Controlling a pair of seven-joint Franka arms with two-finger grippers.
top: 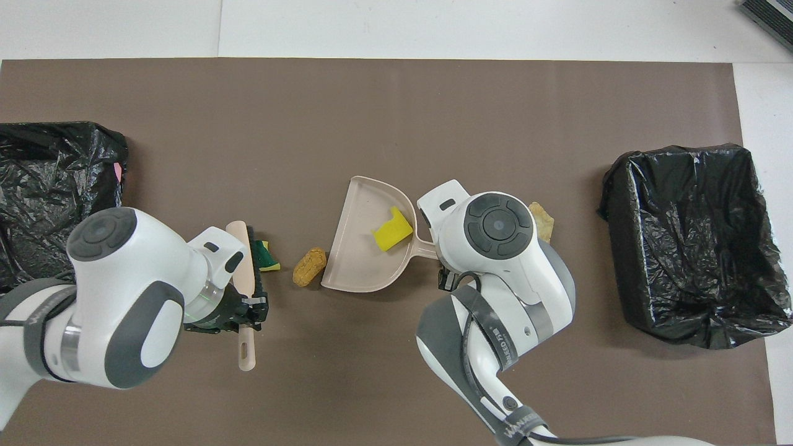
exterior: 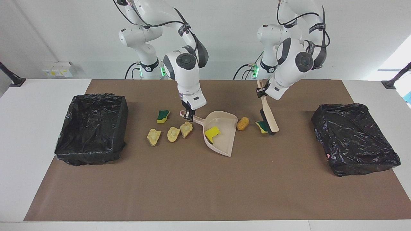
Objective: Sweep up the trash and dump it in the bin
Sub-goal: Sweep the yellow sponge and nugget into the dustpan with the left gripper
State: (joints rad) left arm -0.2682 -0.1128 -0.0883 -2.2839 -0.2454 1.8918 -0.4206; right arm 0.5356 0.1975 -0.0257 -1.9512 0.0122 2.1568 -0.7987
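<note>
The worktop has a brown mat and two black bins – one at the right arm's end, one at the left arm's end. A beige dustpan sits in the middle with a yellow sponge piece in it. The right end effector is closed tight on the dustpan's handle. The left end effector is closed tight on a brush – its bristles touch a green-and-yellow sponge. An orange-brown lump lies between that sponge and the dustpan. Three tan foam lumps and another green-and-yellow sponge lie beside the dustpan, toward the right arm's end.
</note>
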